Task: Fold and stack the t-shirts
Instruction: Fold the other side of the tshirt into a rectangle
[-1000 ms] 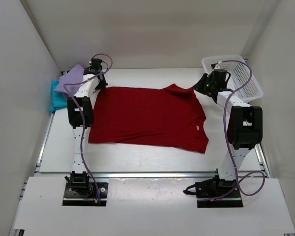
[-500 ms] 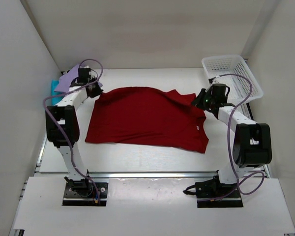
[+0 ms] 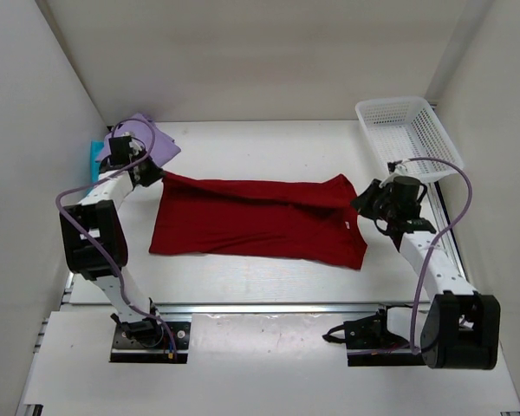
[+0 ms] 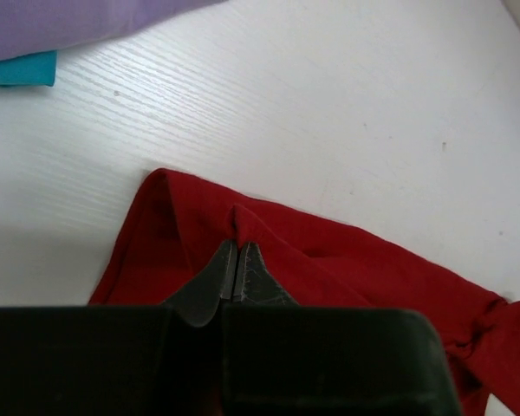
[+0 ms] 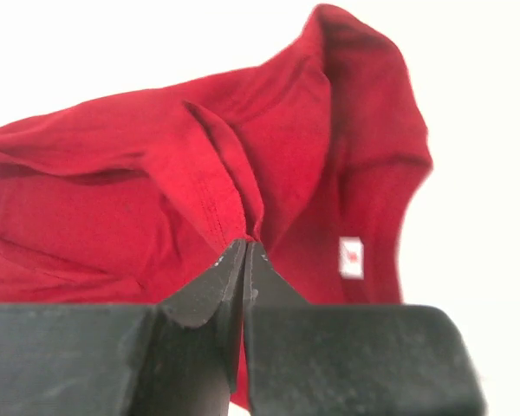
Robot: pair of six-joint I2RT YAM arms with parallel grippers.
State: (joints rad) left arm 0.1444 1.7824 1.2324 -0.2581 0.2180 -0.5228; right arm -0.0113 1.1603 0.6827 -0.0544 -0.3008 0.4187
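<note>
The dark red t-shirt [image 3: 260,227] lies across the middle of the table with its far edge lifted and drawn toward me. My left gripper [image 3: 159,174] is shut on the shirt's far left corner; in the left wrist view the tips [image 4: 238,249] pinch a ridge of red cloth [image 4: 329,251]. My right gripper [image 3: 361,198] is shut on the far right edge near the collar; in the right wrist view a hemmed fold [image 5: 217,186] runs into its tips [image 5: 245,247]. The lavender t-shirt [image 3: 146,139] lies at the far left over the teal t-shirt [image 3: 95,158].
A white mesh basket [image 3: 409,132] stands at the far right corner. White walls close in the table on the left, right and back. The shirt's white neck label [image 5: 352,256] shows on the near side of my right fingertips.
Both grippers have pulled the red shirt's far edge toward the near side, so the shirt looks narrower front to back. The left arm has swung out to the left and the right arm out to the right.
</note>
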